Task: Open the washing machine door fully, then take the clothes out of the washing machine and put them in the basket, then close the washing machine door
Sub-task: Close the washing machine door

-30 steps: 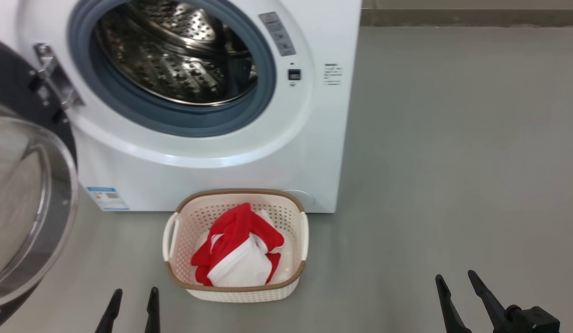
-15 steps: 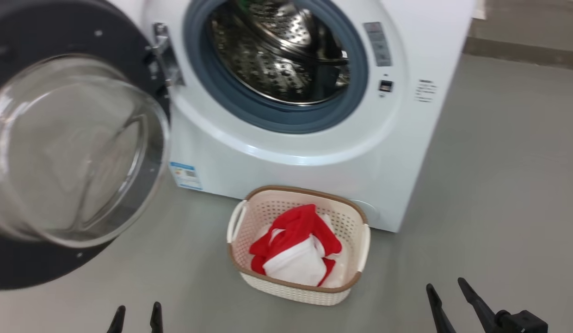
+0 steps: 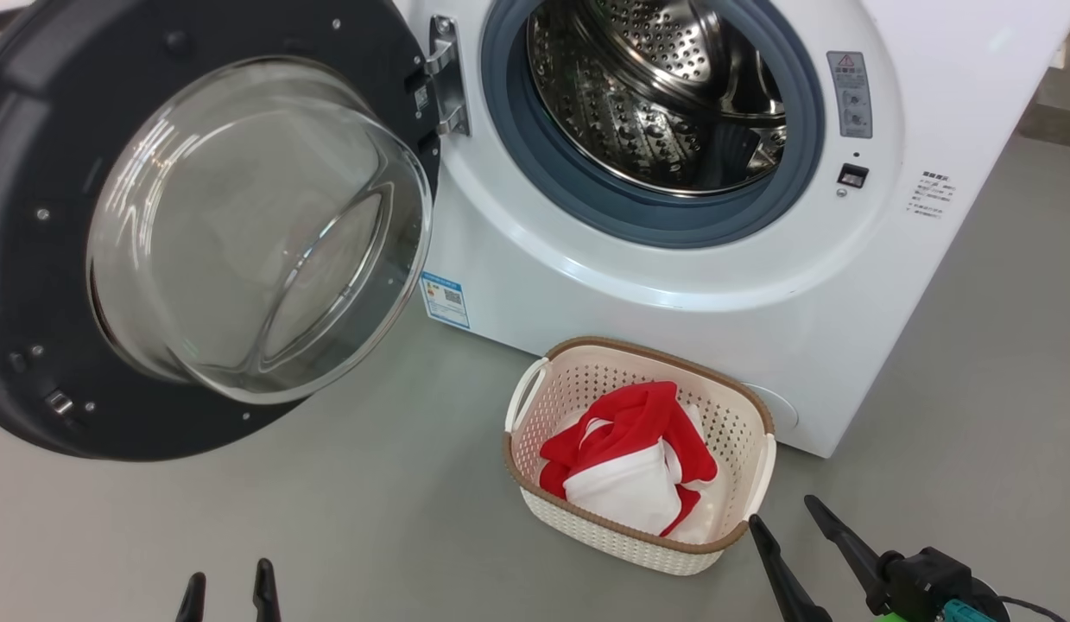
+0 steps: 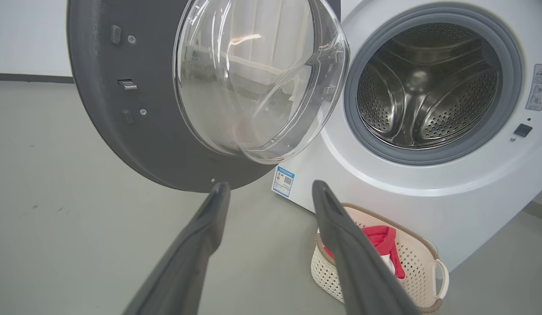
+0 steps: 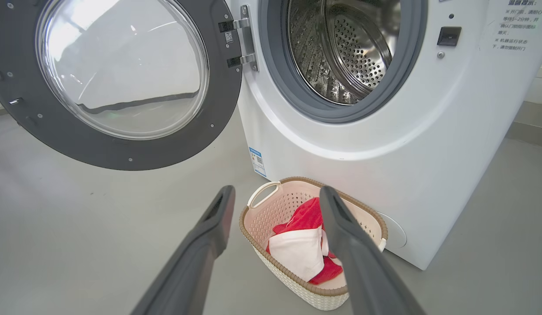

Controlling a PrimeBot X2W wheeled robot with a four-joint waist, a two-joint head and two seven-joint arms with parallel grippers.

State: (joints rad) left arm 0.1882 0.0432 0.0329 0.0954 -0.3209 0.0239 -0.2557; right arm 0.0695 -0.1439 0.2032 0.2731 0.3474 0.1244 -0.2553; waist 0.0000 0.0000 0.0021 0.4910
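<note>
The washing machine door stands swung wide on its hinge, off the left edge of the washing machine. Its inner face and bulging glass bowl are turned toward the head camera. The lower edge of its black rim hangs clear above the grey floor. The steel drum is uncovered inside the grey-blue rubber ring.

The basket sits on the floor before the machine's lower right front, its far rim near the white panel. The clothes lie inside its brown rim, a red garment bunched over a white piece. A broad strip of bare floor lies between the door's edge and the basket's left handle, below the blue label sticker.

The left fingers are spread apart and hold nothing, high above the floor and well apart from the door rim. The right fingers are also apart and empty. One tip overlaps the basket's near right corner in the head view, but the basket is well below it.
</note>
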